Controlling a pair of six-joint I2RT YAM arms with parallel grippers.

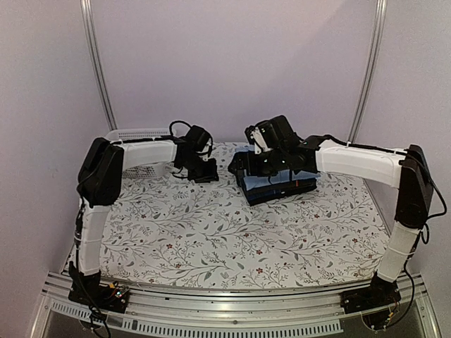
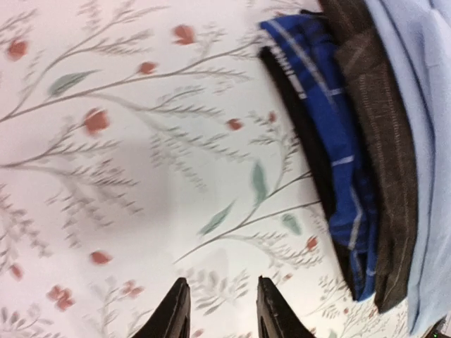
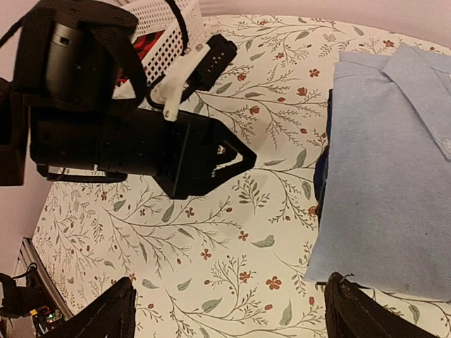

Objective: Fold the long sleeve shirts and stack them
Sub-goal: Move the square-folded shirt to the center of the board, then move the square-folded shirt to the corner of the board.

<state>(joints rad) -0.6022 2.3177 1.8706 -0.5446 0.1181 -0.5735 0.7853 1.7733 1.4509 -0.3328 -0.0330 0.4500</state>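
Left hand (image 2: 222, 311) and right hand (image 3: 229, 310) gape empty, shirt stack (image 1: 278, 189) just beside both; this shirt looks stacked, so withdraw.

- A plain pale lilac wall (image 1: 232, 63) is closing off the back, with similar panels running down both sides.
- A slim metal left pole (image 1: 101, 70) and a matching right pole (image 1: 366, 70) are rising behind the far corners of the counter (image 1: 211, 239).
- A white cloth printed with grey-green twigs and small red flowers is covering the counter.
- A ridged aluminium rail (image 1: 232, 304) is running along its near edge.
- Soft, even light is falling, casting only faint shadows.
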